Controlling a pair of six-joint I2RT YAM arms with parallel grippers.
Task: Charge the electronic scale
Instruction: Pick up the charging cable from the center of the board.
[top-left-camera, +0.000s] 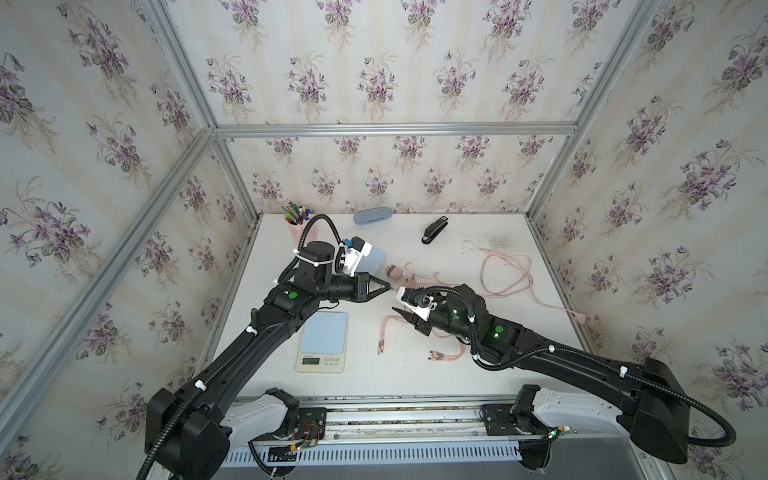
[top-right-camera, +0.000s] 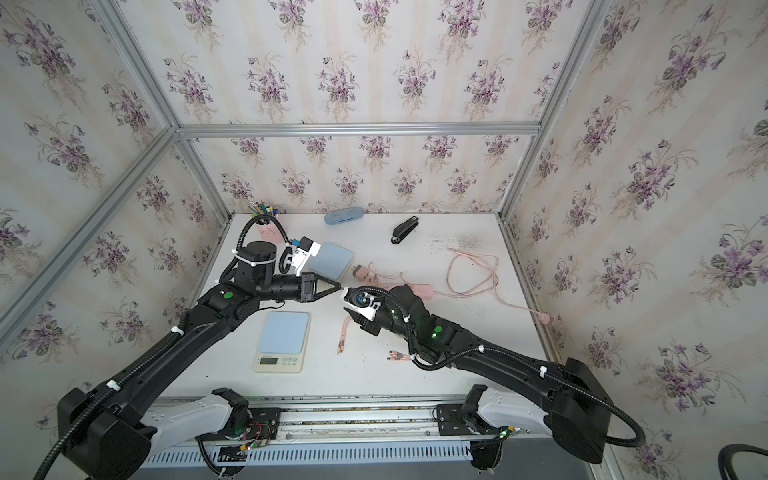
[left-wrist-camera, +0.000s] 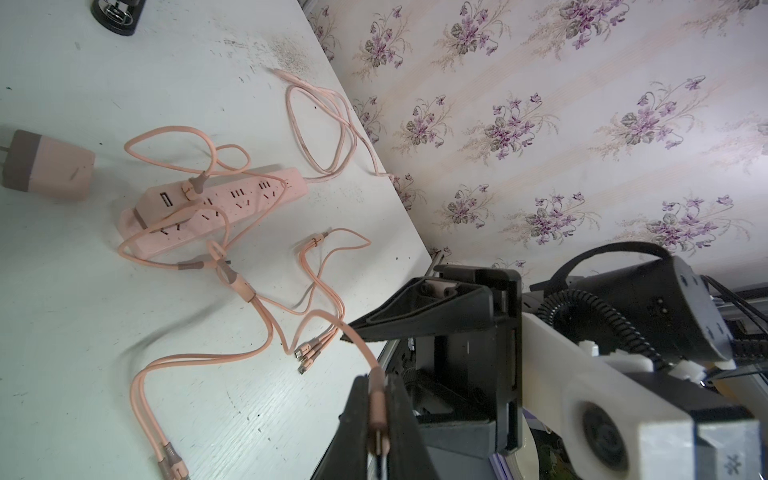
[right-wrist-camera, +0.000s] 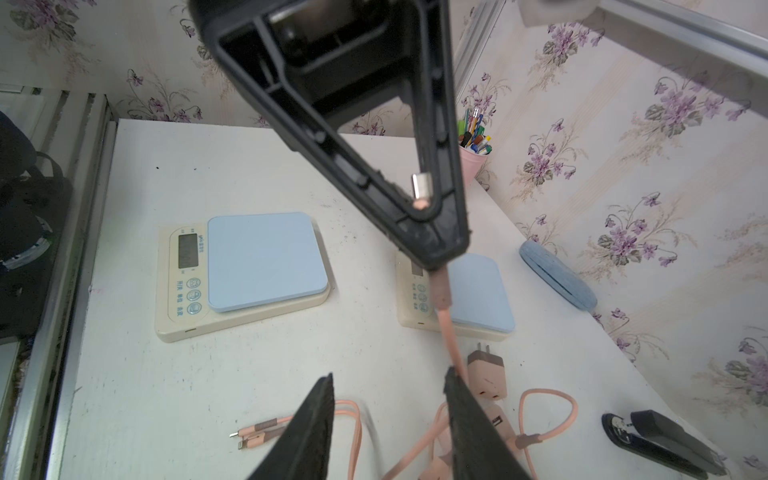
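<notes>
An electronic scale (top-left-camera: 322, 340) with a blue plate and cream body lies near the table's front; in the right wrist view this scale (right-wrist-camera: 257, 266) faces a second like scale (right-wrist-camera: 478, 291) further back. My left gripper (top-left-camera: 390, 286) is shut on the plug of a pink charging cable (left-wrist-camera: 377, 409), held above the table's middle. From the left gripper (right-wrist-camera: 440, 249), the metal connector (right-wrist-camera: 420, 185) sticks out and the cable hangs down. My right gripper (right-wrist-camera: 390, 376) is open just below it. The cable runs past one of its fingers (right-wrist-camera: 457, 399).
A pink power strip (left-wrist-camera: 216, 208) with a plugged-in cable lies mid-table, a pink wall adapter (left-wrist-camera: 50, 166) beside it. Loose multi-head cable ends (top-left-camera: 440, 354) lie near the right arm. A stapler (top-left-camera: 435, 229), a blue case (top-left-camera: 372, 216) and a pen cup (top-left-camera: 297, 220) stand at the back.
</notes>
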